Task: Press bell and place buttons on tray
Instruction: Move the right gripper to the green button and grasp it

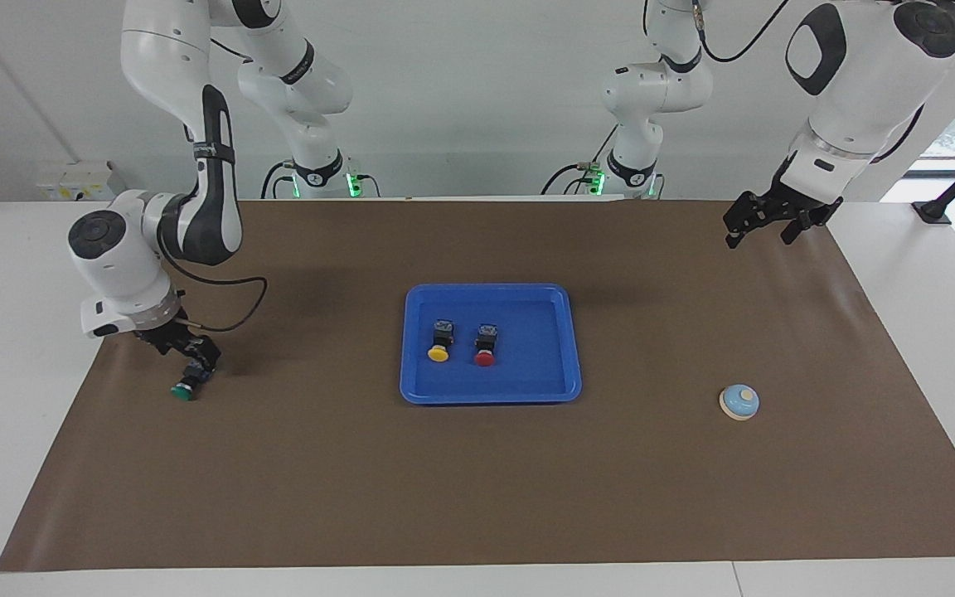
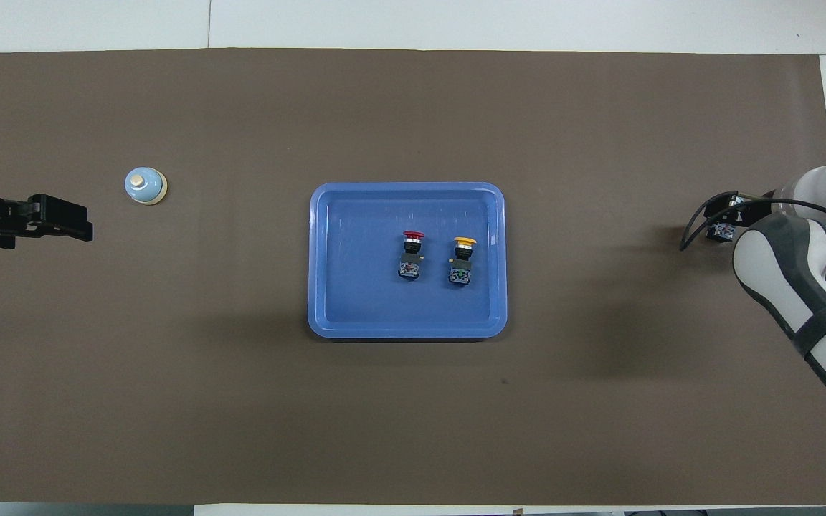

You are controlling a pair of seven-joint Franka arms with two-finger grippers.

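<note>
1. Left gripper up over the mat at the left arm's end, jaws spread, empty, waiting.
2. Tray mid-table, holding yellow button and red button side by side, caps pointing away from the robots.
3. Right gripper down at green button on the mat, toward the right arm's end; jaws spread just above its black body, no pinch yet.
4. Bell on the mat toward the left arm's end, farther out than the tray, untouched now.
5. Step in hand, likely: picking the last button. Next calls for closing on the body, lifting, carrying to a bare tray spot.
</note>
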